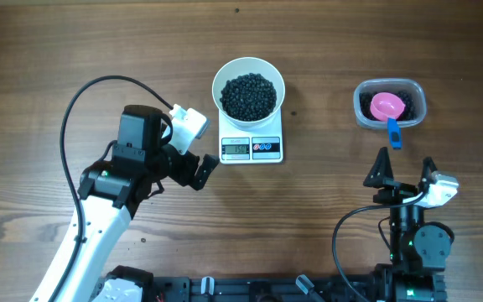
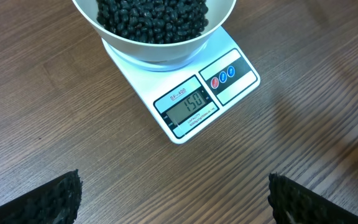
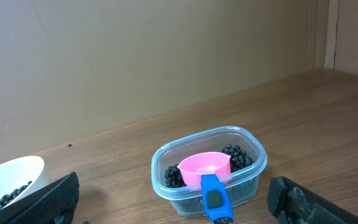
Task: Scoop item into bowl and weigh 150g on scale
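Task looks done, judging by layout.
- White smooth round bowl [image 1: 248, 65] sits on scale [image 1: 251, 148], centre of wooden worktop [image 1: 57, 50]; display [image 2: 188, 107] reads 150.
- Item [image 1: 248, 95], tiny glossy black beads, heaped in bowl.
- Plenty of beads remain in clear rounded plastic tub [image 3: 211, 132], far right.
- Pink scoop [image 1: 386, 106] with blue handle rests in tub.
- Left end effector [image 2: 176, 202] spread, empty, near side of scale.
- Right end effector [image 1: 405, 168] spread, empty, near side of tub.
- Nothing left but retreat.

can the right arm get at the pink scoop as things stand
Probably yes: the right gripper is open and faces the scoop, whose blue handle hangs over the rim of the tub toward it, and nothing stands between them.
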{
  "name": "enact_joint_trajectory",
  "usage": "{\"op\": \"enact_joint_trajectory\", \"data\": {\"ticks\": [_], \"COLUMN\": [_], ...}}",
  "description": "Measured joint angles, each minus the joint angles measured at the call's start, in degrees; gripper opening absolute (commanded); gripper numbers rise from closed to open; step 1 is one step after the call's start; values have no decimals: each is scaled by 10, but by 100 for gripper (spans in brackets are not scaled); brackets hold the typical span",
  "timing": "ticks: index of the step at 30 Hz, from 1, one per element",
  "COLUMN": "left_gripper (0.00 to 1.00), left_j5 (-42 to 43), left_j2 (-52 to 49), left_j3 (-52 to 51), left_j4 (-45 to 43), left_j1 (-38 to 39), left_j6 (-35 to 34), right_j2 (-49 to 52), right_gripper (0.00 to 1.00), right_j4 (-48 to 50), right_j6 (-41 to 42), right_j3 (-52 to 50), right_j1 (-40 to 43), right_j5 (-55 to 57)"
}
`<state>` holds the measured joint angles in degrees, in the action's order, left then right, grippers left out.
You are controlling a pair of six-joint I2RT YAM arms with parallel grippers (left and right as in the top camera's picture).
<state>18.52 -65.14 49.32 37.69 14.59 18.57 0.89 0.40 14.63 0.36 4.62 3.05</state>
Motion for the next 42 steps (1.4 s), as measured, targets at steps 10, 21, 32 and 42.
{"op": "enact_joint_trajectory", "data": {"ticks": [10, 21, 32, 42], "left_gripper": [100, 100, 100, 100], "left_j5": [0, 0, -12, -16], "left_j2": [0, 0, 139, 438], "left_j3": [0, 0, -9, -126], "left_j4": [0, 7, 89, 70], "left_j1": [0, 0, 0, -36], "left_j6": [0, 0, 0, 0], "right_j2": [0, 0, 0, 0], "right_gripper": [100, 100, 100, 100], "right_j4": [0, 0, 0, 0], "right_j6": [0, 0, 0, 0], "right_j3": [0, 0, 0, 0], "right_j1": [0, 0, 0, 0], "right_j5": [0, 0, 0, 0]}}
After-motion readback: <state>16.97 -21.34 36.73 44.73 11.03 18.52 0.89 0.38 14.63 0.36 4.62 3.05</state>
